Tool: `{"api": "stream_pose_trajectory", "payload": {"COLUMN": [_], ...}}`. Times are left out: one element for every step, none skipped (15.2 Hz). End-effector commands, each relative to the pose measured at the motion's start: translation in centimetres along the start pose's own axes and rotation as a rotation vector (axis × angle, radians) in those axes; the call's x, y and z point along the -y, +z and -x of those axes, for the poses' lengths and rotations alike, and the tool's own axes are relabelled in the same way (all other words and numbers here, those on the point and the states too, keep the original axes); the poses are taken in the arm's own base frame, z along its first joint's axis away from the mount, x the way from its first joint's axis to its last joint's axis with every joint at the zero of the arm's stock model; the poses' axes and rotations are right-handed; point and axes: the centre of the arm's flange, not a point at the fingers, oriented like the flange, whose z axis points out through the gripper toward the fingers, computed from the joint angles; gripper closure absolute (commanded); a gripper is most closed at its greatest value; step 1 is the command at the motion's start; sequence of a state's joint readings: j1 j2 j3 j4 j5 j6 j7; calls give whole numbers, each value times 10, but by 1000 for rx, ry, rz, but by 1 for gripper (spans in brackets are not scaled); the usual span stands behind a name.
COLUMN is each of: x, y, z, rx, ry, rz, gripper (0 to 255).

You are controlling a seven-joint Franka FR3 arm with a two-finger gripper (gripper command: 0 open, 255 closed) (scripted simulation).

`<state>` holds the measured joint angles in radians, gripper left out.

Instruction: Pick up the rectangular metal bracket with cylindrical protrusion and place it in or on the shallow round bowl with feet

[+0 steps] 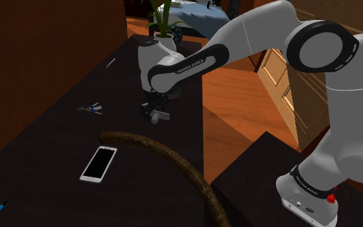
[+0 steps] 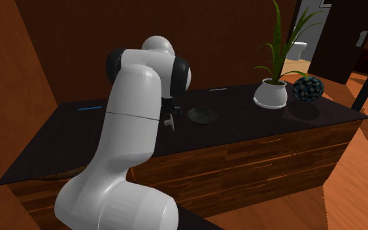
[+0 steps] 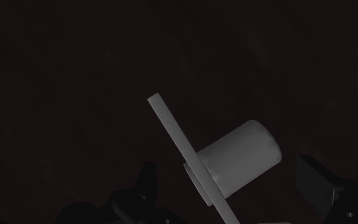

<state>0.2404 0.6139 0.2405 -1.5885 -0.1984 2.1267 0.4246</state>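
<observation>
Black claw [image 1: 153, 109] stands wide open, with the small grey bracket [image 3: 238, 156] right between its fingers [image 3: 327, 184] and touched by neither, and since it looks hard, light and slippery, I would squeeze it from its flat back to the peg's end.

Bracket [image 1: 158, 116], apparently beneath end effector [image 1: 153, 108]
</observation>
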Motion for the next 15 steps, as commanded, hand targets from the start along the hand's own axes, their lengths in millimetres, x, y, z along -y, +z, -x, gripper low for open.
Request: {"api": "stream_pose_trajectory", "payload": {"x": [0, 0, 0, 0, 0, 0, 0, 0, 0, 0, 0, -1, -1, -1, -1], "y": [0, 0, 0, 0, 0, 0, 0, 0, 0, 0, -5, -11, -16, -21, -26], "z": [0, 0, 0, 0, 0, 0, 0, 0, 0, 0, 0, 0, 1, 1, 1], "rx": [0, 0, 0, 0, 0, 0, 0, 0, 0, 0, 0, 0, 0, 0, 0], "ry": [0, 0, 0, 0, 0, 0, 0, 0, 0, 0, 0, 0, 0, 0, 0], "rz": [0, 0, 0, 0, 0, 0, 0, 0, 0, 0, 0, 0, 0, 0, 0], "gripper": [255, 255, 255, 255, 255, 255, 255, 255, 255, 255, 255, 255, 255, 255, 255]}}
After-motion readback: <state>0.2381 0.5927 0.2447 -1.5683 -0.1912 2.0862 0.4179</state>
